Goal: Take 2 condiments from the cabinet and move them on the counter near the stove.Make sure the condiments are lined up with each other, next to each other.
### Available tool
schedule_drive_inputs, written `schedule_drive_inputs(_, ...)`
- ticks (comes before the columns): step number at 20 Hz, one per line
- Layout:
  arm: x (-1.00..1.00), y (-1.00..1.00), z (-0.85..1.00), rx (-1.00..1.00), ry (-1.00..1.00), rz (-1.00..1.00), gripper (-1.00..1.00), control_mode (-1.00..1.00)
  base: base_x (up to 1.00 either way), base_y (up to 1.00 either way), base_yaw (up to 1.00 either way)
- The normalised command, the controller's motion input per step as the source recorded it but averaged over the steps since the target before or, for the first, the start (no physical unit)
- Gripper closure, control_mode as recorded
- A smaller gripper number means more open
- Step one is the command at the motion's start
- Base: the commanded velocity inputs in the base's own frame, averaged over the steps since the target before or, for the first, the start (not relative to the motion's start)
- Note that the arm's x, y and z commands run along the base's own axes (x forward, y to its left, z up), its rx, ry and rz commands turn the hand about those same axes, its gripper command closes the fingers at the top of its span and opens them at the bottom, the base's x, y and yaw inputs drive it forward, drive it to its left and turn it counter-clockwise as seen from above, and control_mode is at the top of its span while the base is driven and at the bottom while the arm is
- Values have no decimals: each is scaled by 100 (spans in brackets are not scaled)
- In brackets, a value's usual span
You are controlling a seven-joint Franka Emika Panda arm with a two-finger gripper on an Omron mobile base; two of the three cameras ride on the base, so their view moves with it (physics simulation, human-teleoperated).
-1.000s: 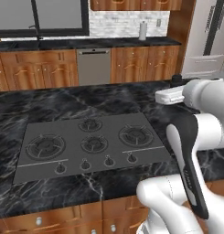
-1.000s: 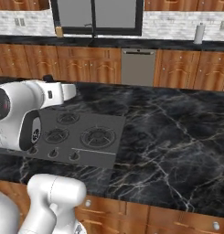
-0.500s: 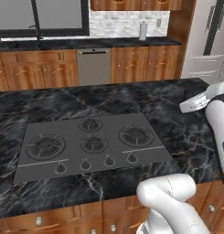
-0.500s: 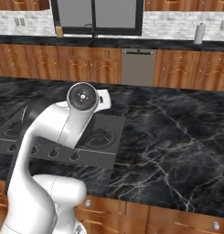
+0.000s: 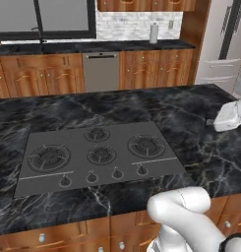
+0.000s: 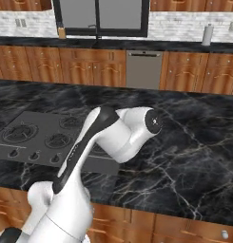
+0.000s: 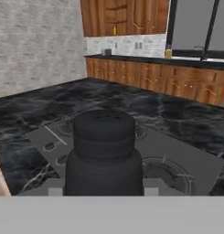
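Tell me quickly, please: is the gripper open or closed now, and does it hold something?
Gripper: closed, and a condiment shows in it; its fingertips are hard to make out.

the black marble table (image 5: 191,123) with thin white veins sits on reddish-brown wooden drawer fronts (image 5: 63,236). the flat dark grey stove (image 5: 97,155) is set into it; what looks like four burners and small knobs.

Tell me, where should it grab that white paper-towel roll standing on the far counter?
Probably around the middle of the paper-towel roll, coming in level from the front, jaws either side. It stands upright, a plain cylinder on the far counter, with the tiled wall close behind.
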Motion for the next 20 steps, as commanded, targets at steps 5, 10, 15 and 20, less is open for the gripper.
schedule_drive_inputs(5, 10, -15, -80, 5, -3, 22, 100, -100, 0, 0, 0)
schedule_drive_inputs(10, 6, -10, -76, 1, 0, 20, 100, -100, 0, 0, 0)
schedule_drive_inputs(15, 7, -5, -58, 0, 0, 12, 100, -100, 0, 0, 0)
schedule_drive_inputs(20, 11, -5, -44, 3, 0, 9, 100, -100, 0, 0, 0)
